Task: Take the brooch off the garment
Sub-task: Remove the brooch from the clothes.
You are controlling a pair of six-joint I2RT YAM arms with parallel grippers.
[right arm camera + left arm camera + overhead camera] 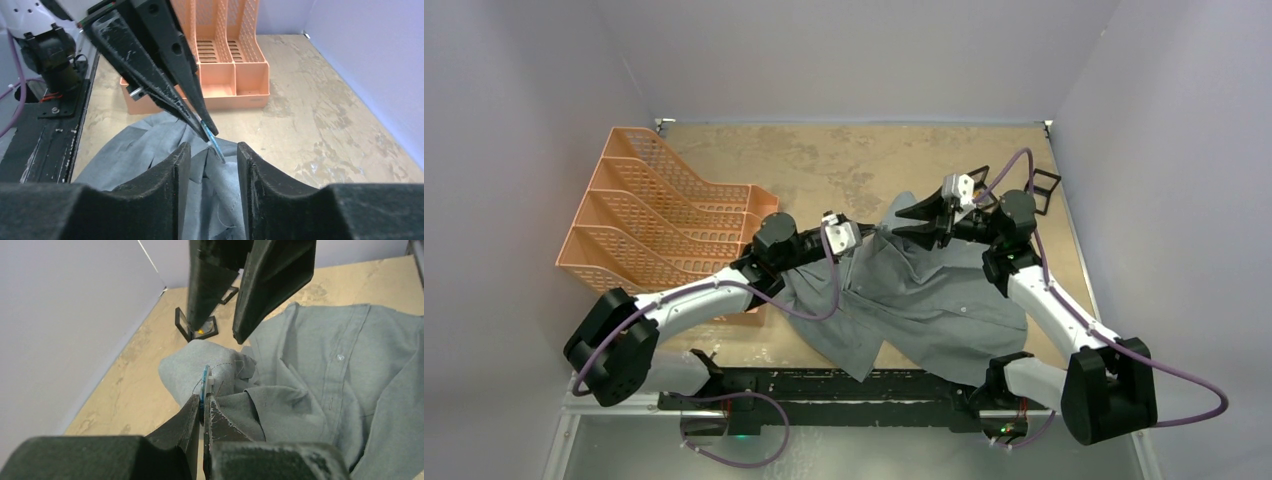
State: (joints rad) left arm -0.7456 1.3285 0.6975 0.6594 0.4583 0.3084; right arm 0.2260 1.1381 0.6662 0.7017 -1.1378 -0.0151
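Left wrist: thin blue brooch [205, 384] edge-on against wrinkled grey garment [320, 390]

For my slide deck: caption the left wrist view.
Left claw pinches a thin blue disc brooch on the crumpled grey button-up shirt, with the right claw open opposite it.

Even, diffuse overhead light; soft shadows, mild wide-angle distortion

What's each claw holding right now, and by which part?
Left claw pinches the blue brooch by its rim; right claw stands open near the brooch, holding nothing.
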